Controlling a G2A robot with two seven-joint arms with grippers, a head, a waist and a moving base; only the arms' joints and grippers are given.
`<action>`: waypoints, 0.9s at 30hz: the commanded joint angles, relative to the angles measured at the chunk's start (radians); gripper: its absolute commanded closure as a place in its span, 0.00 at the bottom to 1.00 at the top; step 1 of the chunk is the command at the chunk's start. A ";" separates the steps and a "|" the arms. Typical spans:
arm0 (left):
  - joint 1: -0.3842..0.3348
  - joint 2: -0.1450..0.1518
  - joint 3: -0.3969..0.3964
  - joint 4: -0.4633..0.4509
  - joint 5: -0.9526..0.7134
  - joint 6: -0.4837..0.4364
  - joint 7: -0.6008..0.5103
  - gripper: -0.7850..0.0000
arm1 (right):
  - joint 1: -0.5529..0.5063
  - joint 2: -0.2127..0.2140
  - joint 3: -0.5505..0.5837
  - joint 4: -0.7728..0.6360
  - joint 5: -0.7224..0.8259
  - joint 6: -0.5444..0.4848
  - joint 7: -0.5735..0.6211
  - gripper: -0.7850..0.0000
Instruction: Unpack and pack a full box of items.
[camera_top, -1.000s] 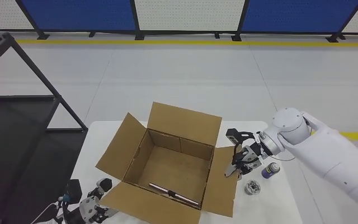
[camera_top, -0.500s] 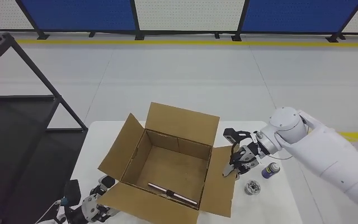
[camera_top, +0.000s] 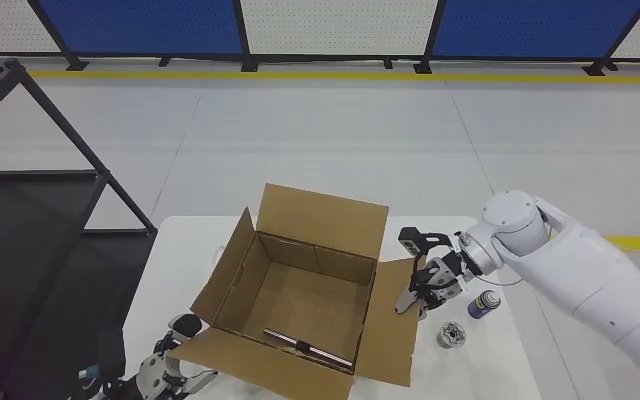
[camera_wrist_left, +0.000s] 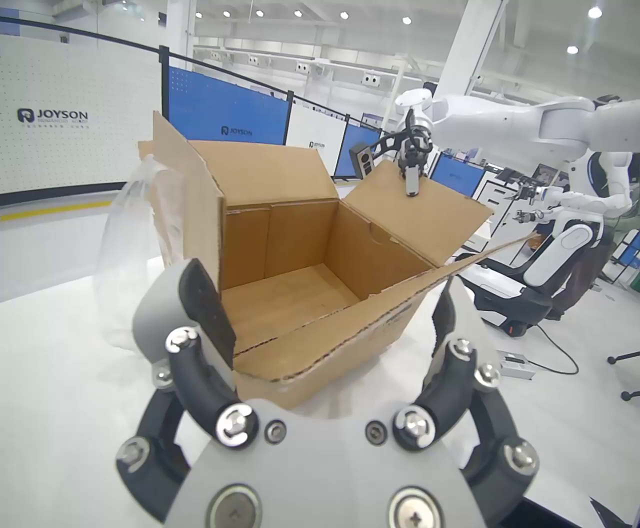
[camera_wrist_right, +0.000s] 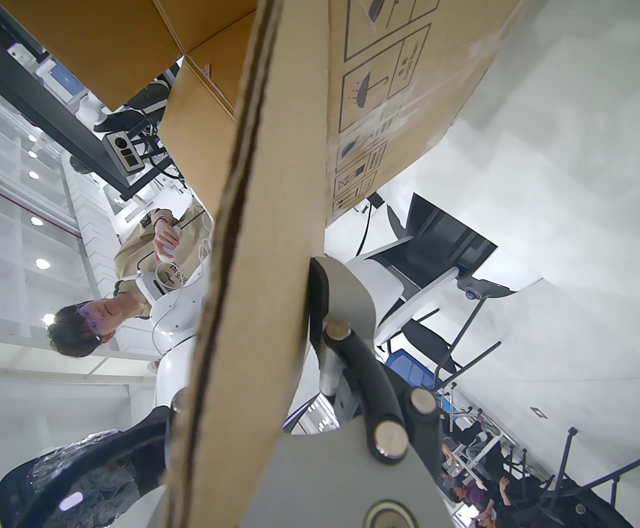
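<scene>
Cardboard box (camera_top: 300, 300) sits mid-table, all four flaps up and splayed. Corrugated brown board, raw fluted edges, printed handling marks on the outer face. Right gripper (camera_top: 410, 300) is clamped on the box's right-hand flap (camera_top: 395, 320), board edge pinched between its pads. Left gripper (camera_wrist_left: 325, 300) waits at the box's near-left corner, jaws spread wide, holding nothing. A thin, stiff metal rod (camera_top: 308, 347) lies along the box floor by the near wall. A small cylindrical can (camera_top: 484, 304) and a round, shiny metal piece (camera_top: 452, 333) stand just outside the gripped flap. Crinkled clear plastic film (camera_wrist_left: 130, 240) lies against the box's left side. Risks: the box looks light, so pulling the flap may slide it on the smooth white table (camera_top: 170, 270). The flap crease could tear or knock the can.
</scene>
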 joint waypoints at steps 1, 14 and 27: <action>0.007 0.004 -0.002 0.000 -0.003 0.000 0.006 0.00 | 0.006 -0.005 0.000 0.008 0.001 0.000 0.000 1.00; 0.073 0.032 -0.024 0.006 -0.014 0.000 0.072 0.00 | 0.034 -0.049 0.000 0.083 0.004 0.000 0.000 1.00; 0.082 0.049 -0.070 -0.011 0.086 0.008 0.131 0.00 | 0.030 -0.094 0.000 0.179 0.032 0.033 -0.033 0.00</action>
